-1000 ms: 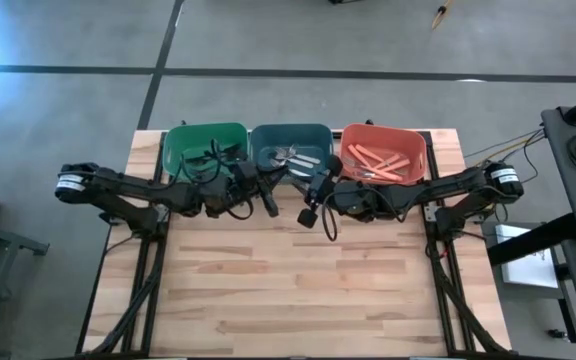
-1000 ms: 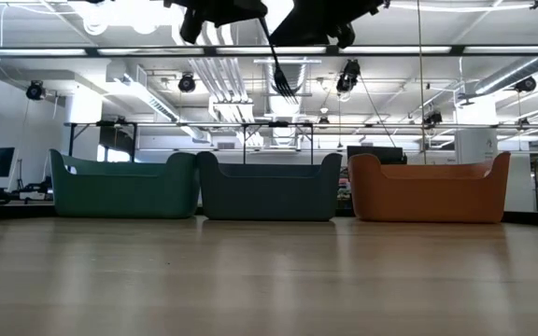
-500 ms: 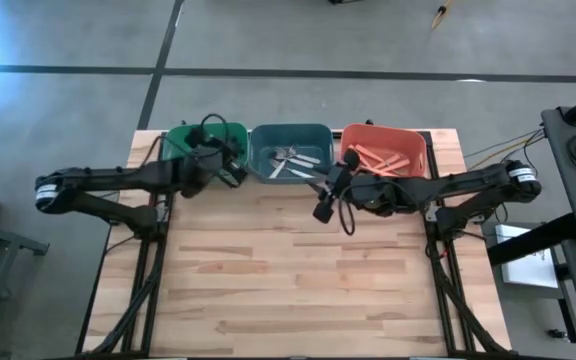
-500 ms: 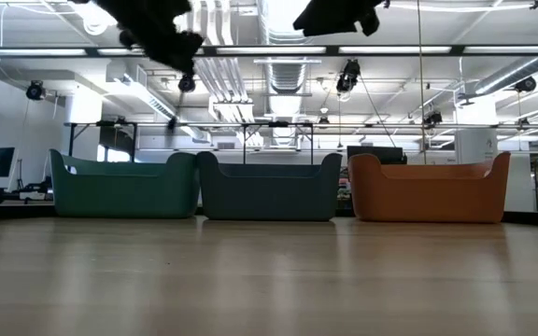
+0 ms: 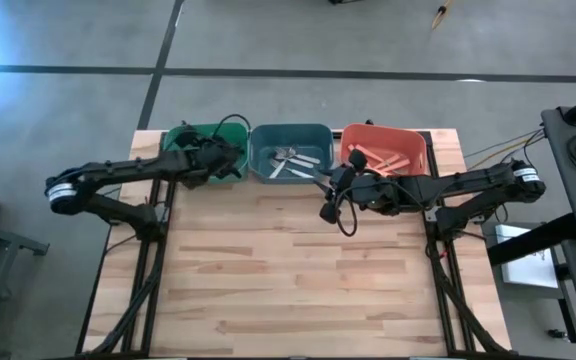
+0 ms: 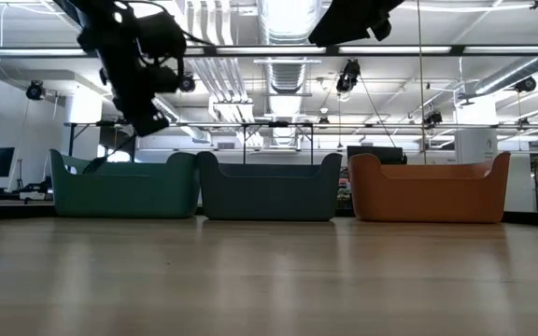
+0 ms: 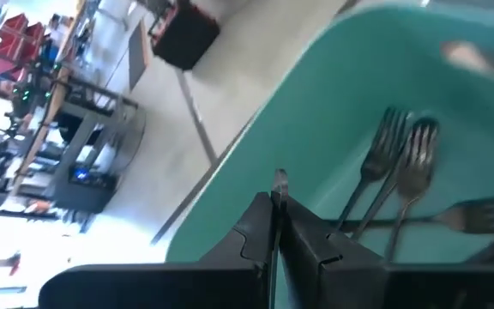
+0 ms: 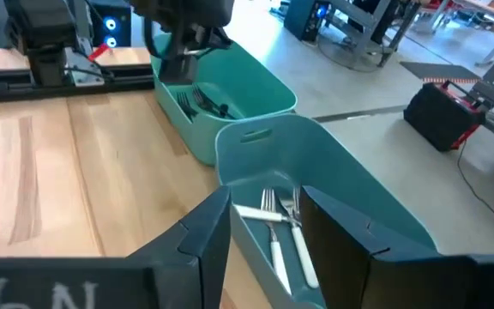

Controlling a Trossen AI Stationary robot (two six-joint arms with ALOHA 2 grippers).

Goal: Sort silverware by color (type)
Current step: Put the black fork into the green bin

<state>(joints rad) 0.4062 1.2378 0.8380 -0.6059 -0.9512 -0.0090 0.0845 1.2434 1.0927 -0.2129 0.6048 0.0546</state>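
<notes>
Left claw (image 5: 230,160) is hanging over the green plastic bin (image 5: 183,141) at the far edge of the wooden plank desk (image 5: 288,270), and from its wrist camera the two dark fingers (image 7: 264,227) are pressed flat together with a dark fork pinched between them. Looking past those fingers you can see a few dark forks (image 7: 393,163) lying on the floor of that green bin. Right claw (image 5: 329,196) sits just in front of the gap between the blue-grey plastic bin (image 5: 290,135) in the middle and the orange plastic bin (image 5: 413,140) on the right; its fingers (image 8: 200,236) are spread apart and empty, pointing at the blue-grey bin. That middle bin has the white-handled forks (image 8: 280,225) lying in it, and the orange one holds the orange-pink handled utensils (image 5: 376,158), piled loosely. From desk level all three bins stand in a row, side by side and nearly touching, with the left claw (image 6: 143,117) up above the green one and the right arm (image 6: 353,19) up at the top of the shot.
</notes>
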